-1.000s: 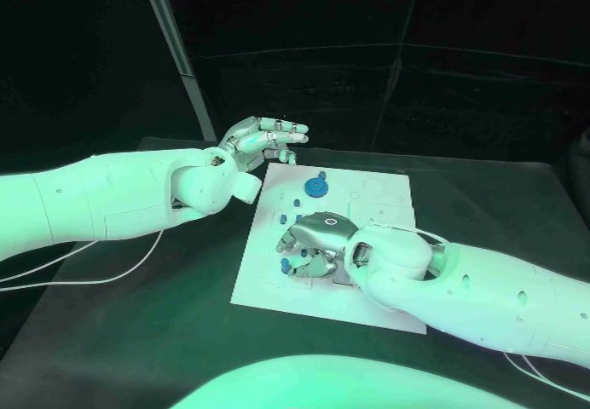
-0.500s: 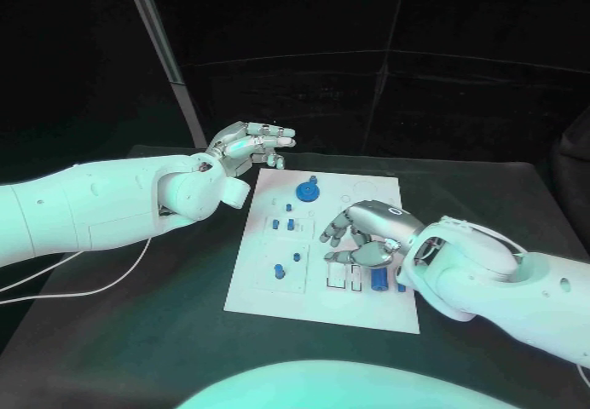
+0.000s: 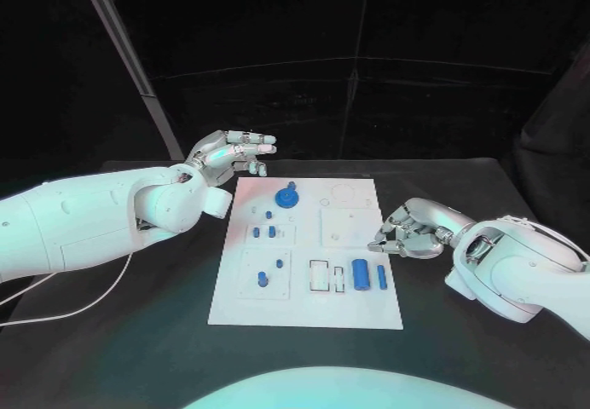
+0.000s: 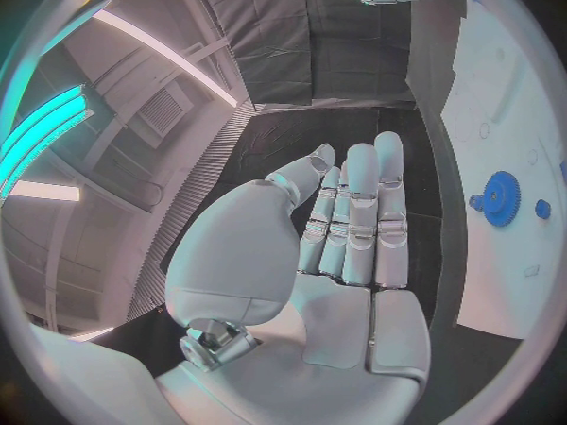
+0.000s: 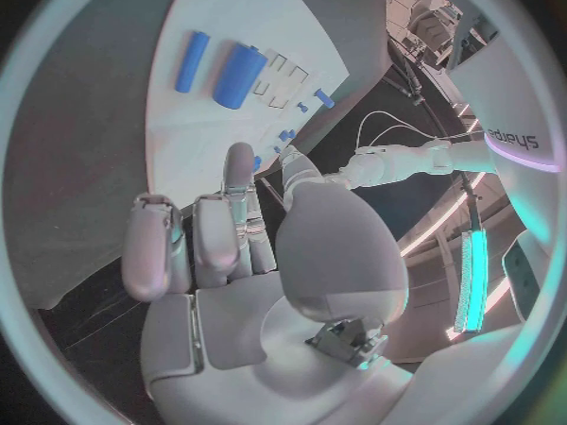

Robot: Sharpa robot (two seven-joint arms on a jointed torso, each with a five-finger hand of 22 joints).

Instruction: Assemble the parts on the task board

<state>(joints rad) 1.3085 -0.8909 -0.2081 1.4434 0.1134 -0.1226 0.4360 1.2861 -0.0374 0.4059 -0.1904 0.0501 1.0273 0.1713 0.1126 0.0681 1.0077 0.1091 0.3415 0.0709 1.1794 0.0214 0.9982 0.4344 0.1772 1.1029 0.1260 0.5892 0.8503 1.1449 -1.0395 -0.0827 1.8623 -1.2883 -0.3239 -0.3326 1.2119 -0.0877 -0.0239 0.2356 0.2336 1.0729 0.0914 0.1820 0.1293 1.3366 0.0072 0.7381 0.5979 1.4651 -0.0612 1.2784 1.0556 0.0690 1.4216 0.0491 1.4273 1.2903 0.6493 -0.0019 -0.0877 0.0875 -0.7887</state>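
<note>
- Head view: we see the right hand [image 3: 413,232] off the task board [image 3: 350,308], just beside its right edge, where half a second ago it hung over the board's near middle. Its fingers are curled in and we make out nothing in them.
- With the hand gone, two blue cylinders lie in the open near the board's near right: a large cylinder [image 3: 361,273] and a thin cylinder [image 3: 381,275] right of it. We judge this placement done and the hand free for another part.
- The left hand [image 3: 231,152] hovers past the board's far left corner, as it did before, fingers loosely bent, holding nothing.
- Counting blue parts on the board: one gear [image 3: 286,198] at the far middle, about five small pegs on the left side, two cylinders; we cannot settle the peg count.
- Left wrist view: the left hand [image 4: 336,246] shows a bare palm with its fingers side by side; one gear [image 4: 501,197] stands on the board.
- Right wrist view: the right hand [image 5: 254,255] is curled and empty; both cylinders [image 5: 239,76] lie on the board beyond it.
</note>
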